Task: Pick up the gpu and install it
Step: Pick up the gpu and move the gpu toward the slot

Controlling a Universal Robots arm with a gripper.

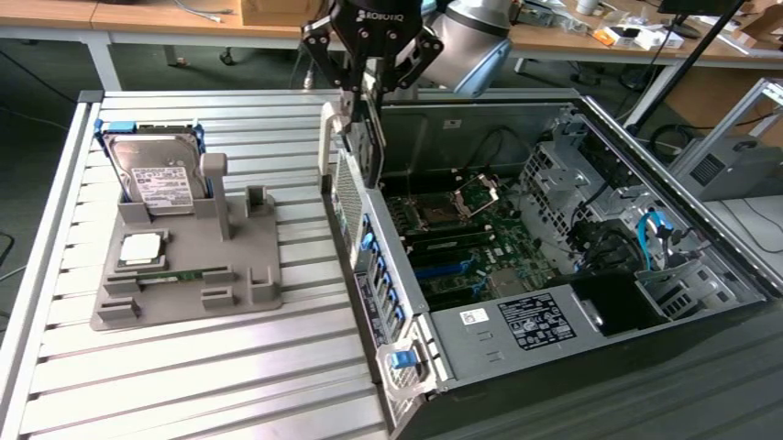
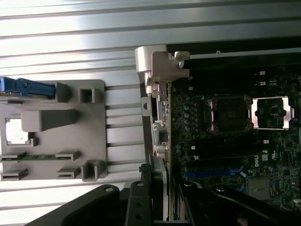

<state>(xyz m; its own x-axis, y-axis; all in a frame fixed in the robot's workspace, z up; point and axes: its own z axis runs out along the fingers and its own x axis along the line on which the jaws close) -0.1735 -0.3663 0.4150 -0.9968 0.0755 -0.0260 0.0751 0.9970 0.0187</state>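
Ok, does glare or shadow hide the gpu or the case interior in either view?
Exterior view: even light, mild sheen on the table, the gpu in the gripper dark but distinct. Wrist view: table slats glare near white, the motherboard is dim, the gripper lies in shadow.

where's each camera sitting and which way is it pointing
Exterior view: mounted high off the arm, looking down over the slatted table at the grey fixture and open computer case; the arm and gripper show, gripping the gpu.
Wrist view: on the wrist, looking down along the gpu onto the motherboard; the gripper shows.
Shared: gpu, grey fixture, computer case.
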